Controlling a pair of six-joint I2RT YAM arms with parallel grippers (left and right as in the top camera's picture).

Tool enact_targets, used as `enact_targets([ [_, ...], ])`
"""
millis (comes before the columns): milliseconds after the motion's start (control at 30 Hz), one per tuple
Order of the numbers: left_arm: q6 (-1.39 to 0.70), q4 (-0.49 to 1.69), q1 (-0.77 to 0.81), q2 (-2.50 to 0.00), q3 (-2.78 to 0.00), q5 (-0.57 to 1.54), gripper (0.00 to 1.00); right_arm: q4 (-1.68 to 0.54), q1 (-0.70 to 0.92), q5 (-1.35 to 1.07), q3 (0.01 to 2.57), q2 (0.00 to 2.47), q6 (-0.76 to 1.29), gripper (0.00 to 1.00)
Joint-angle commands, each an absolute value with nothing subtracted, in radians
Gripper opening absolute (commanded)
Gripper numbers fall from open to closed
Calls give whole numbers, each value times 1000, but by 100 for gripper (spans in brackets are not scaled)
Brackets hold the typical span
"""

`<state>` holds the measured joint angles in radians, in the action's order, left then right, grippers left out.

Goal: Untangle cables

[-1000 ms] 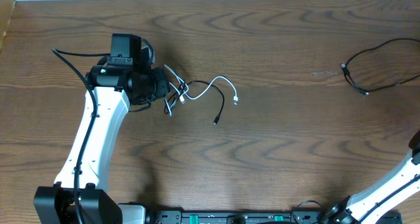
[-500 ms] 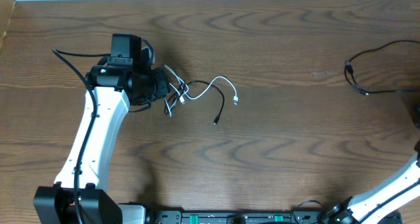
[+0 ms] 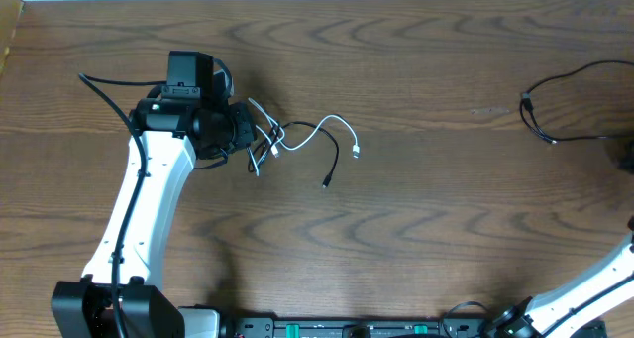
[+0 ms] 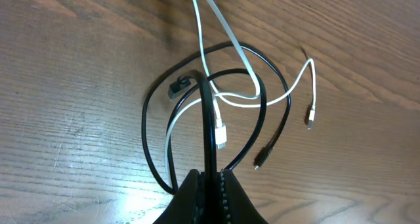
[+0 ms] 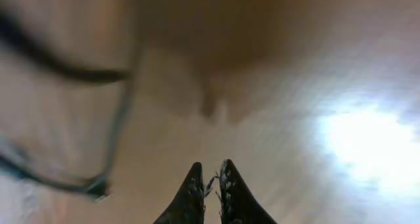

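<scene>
Left hand (image 4: 211,179): pressed together, pinching a black cable (image 4: 209,119) at the near side of the knot (image 3: 272,138), which lies left of centre on the tabletop (image 3: 416,239). Just beyond, the white cable (image 4: 223,28) loops through it.

We judge the step to be drawing one strand free. We would pull slowly and low, checking that the white loop slackens rather than cinches.

Open room lies rightward; the far edge is closer. Farther right, a separate black cable (image 3: 524,104) lies well apart. Right hand (image 5: 209,181): blurred, fingers nearly together, seemingly empty.

White left arm (image 3: 149,194), black wrist (image 3: 193,120) — ridged black left pincer (image 4: 211,178)
</scene>
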<state>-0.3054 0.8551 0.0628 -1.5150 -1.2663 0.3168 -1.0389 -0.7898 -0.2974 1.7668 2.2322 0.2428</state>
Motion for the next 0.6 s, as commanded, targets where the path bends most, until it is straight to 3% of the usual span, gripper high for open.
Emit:
enact_targets([
  [0,-284,852,64,-1518,-1259,328,8,-1041,-744,-347,1798,2139,201,6],
  [367,-285,828,70,-1518,-1259,333,8,-1050,-535,-337,1799,1982,134,10],
  [567,-225,707,159,-1518,-1259,519,8,-1040,-331,-399,1798,1982,12,19],
])
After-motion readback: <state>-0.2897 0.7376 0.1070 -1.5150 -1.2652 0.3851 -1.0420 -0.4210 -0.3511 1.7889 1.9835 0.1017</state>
